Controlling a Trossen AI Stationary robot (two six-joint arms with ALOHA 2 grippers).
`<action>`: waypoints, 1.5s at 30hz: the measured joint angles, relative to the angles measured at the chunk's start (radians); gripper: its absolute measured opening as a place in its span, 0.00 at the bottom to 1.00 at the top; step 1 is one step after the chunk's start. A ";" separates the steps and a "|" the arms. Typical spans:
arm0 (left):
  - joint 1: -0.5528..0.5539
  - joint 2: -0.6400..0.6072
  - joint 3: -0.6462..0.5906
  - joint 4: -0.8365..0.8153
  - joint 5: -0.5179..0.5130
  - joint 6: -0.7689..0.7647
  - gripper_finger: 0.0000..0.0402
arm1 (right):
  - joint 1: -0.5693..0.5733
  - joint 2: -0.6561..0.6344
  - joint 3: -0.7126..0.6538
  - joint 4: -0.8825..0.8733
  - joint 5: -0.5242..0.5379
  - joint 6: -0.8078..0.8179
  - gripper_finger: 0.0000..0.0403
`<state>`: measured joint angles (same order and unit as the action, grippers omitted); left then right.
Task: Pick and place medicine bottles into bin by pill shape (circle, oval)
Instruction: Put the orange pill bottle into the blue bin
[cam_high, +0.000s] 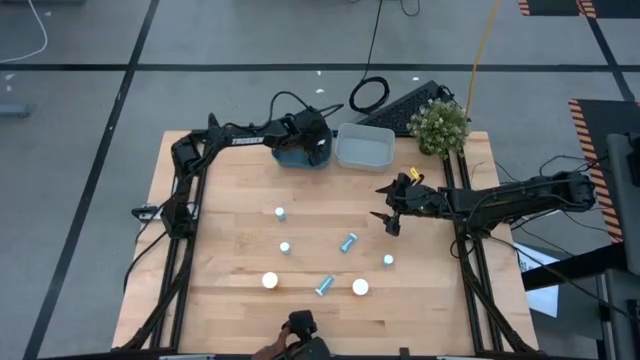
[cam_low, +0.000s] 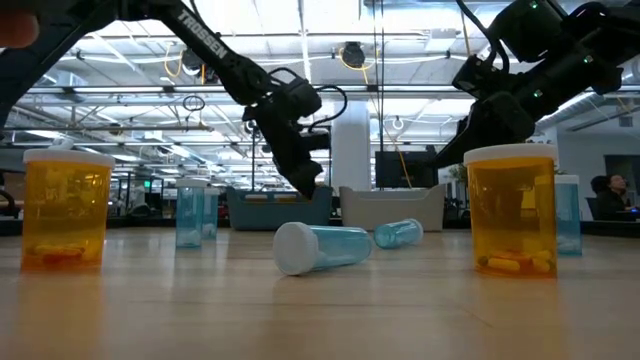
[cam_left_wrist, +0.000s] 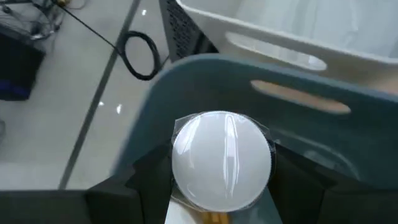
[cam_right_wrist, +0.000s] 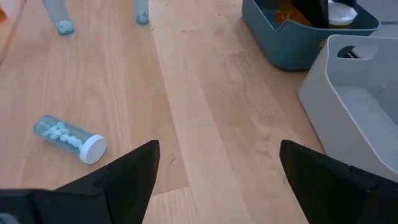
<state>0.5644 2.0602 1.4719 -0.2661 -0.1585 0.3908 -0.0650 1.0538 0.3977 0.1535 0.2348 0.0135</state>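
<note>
My left gripper (cam_high: 305, 143) is at the table's far side, over the blue-grey bin (cam_high: 297, 158), shut on an orange medicine bottle with a wide white cap (cam_left_wrist: 222, 158). My right gripper (cam_high: 390, 216) hangs open above the table's right half, holding nothing; its fingers (cam_right_wrist: 140, 171) stand wide apart. On the table stand two orange bottles (cam_high: 270, 281) (cam_high: 360, 287) and three small pale-blue ones (cam_high: 280, 213) (cam_high: 285, 247) (cam_high: 388, 260). Two more pale-blue bottles lie on their sides (cam_high: 348, 241) (cam_high: 324, 286). My left gripper pinches the orange bottle between its two fingers (cam_left_wrist: 149, 183), one on each side, at or just under the white cap's rim (cam_left_wrist: 177, 168). The fingers slant down from above. The cap faces back toward the wrist. The bottle sits over the blue-grey bin's inside; its lower end is hidden.
A white bin (cam_high: 365, 149) stands right beside the blue-grey one, toward the table's right. A potted plant (cam_high: 440, 125) sits at the far right corner, with a keyboard and cables behind it. Bare wood lies between the bins and the bottles.
</note>
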 joint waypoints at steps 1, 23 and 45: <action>-0.001 0.002 0.000 0.016 -0.003 0.002 0.57 | 0.000 0.000 0.000 0.000 0.000 0.000 0.81; 0.001 0.005 0.002 0.028 -0.002 0.015 0.70 | 0.000 0.000 0.000 -0.001 0.000 -0.001 0.81; -0.065 -0.127 0.007 -0.051 -0.027 0.015 0.78 | 0.001 0.000 0.000 -0.003 -0.004 -0.006 0.81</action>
<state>0.4993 1.9327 1.4792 -0.3166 -0.1860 0.4060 -0.0643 1.0538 0.3981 0.1505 0.2310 0.0078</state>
